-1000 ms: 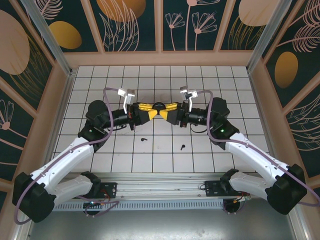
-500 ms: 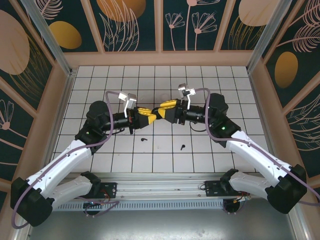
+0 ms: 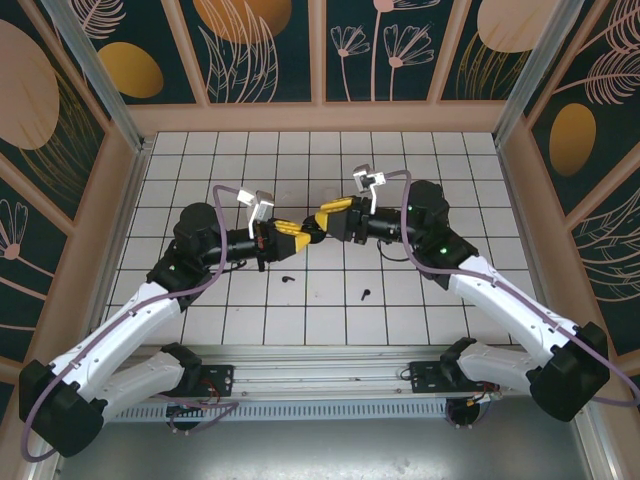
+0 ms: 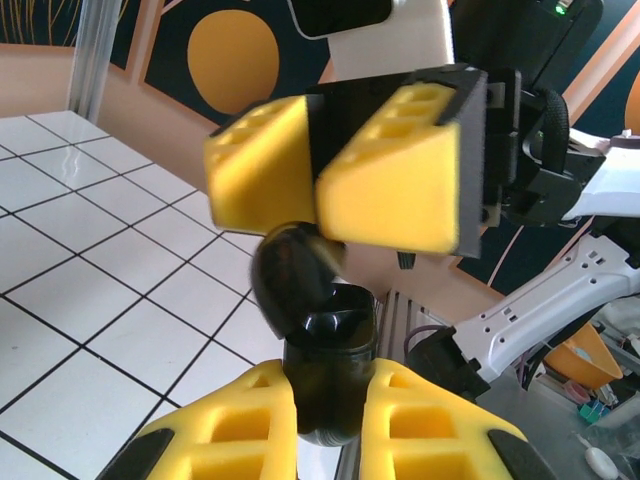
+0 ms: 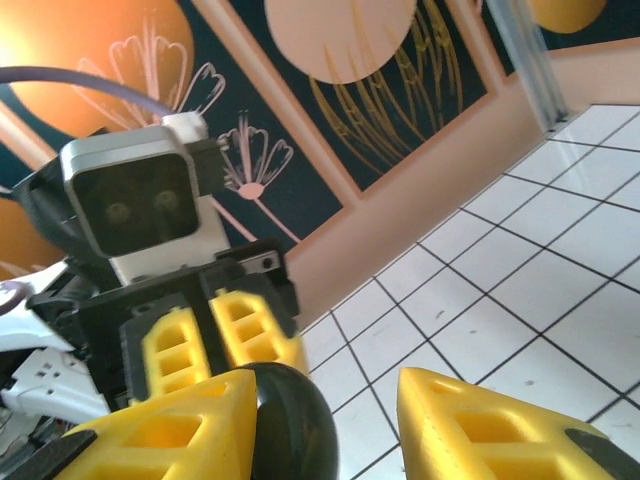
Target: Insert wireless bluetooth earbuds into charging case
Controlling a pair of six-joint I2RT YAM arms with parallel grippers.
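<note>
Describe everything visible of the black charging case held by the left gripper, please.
The charging case is small, glossy black and rounded, plastic by its look. Its body is clamped between the yellow fingers of the left gripper, above the tiled table. Its lid is hinged open and leans aside, its top at one finger of the open right gripper; contact is unclear.

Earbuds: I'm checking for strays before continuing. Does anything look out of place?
Yes. Two black earbuds lie loose and apart on the white tiles, while the open charging case is held up in the left gripper, away from them.
</note>
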